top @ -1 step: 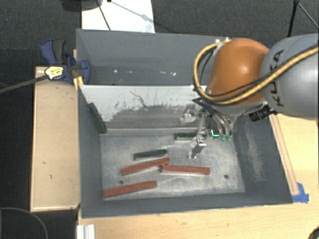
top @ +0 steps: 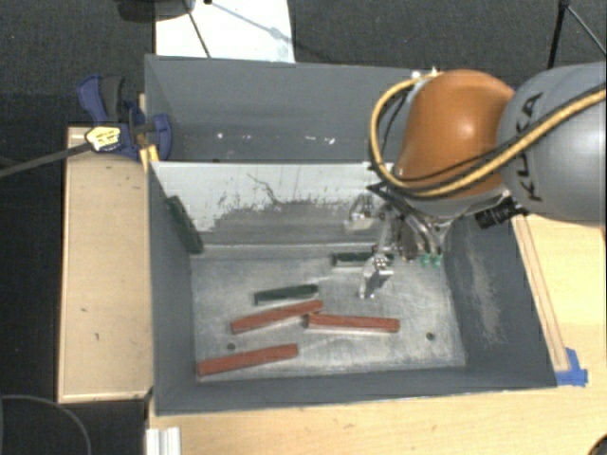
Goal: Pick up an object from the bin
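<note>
Gripper (top: 377, 281) (grip state unclear) just beside the rightmost red-brown bar (top: 352, 323).

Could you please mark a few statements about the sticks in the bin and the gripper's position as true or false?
1. Three reddish-brown sticks lie flat on the floor of the bin. True.
2. A dark green stick leans against the left wall. True.
3. The gripper hangs over the near left corner. False: it is in the right half, beside a short green piece.
4. The flat green stick lies nearer the front than every reddish-brown one. False: it lies just beyond them.
</note>
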Controlling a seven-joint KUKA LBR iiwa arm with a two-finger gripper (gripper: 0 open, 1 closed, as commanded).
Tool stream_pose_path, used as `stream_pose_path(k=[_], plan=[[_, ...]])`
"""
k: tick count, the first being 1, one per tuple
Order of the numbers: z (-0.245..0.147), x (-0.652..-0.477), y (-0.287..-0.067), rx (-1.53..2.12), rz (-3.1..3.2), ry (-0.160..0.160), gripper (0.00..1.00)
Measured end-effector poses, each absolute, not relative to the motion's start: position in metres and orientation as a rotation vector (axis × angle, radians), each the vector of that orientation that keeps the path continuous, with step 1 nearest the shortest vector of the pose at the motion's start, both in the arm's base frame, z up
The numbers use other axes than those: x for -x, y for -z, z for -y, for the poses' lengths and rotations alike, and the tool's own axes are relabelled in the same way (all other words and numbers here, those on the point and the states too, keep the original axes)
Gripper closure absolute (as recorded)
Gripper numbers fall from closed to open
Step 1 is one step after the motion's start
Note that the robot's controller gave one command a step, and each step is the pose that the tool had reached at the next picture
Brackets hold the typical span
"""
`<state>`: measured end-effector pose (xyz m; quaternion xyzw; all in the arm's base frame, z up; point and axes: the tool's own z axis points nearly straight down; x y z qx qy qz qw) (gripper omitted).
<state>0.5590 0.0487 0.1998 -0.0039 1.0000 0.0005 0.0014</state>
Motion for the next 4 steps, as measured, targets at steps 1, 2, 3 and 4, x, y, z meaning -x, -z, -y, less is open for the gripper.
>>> stream_pose_path(k=[1, 2, 3, 4], plan=[[-0.024, -0.516, -0.127, 0.110, -3.134, -0.001, 0.00], [-0.011, -0.497, -0.121, 0.096, -3.143, 0.000, 0.00], [-0.021, -0.480, -0.141, 0.139, -3.138, -0.001, 0.00], [-0.052, -0.491, -0.071, 0.130, -3.134, 0.001, 0.00]])
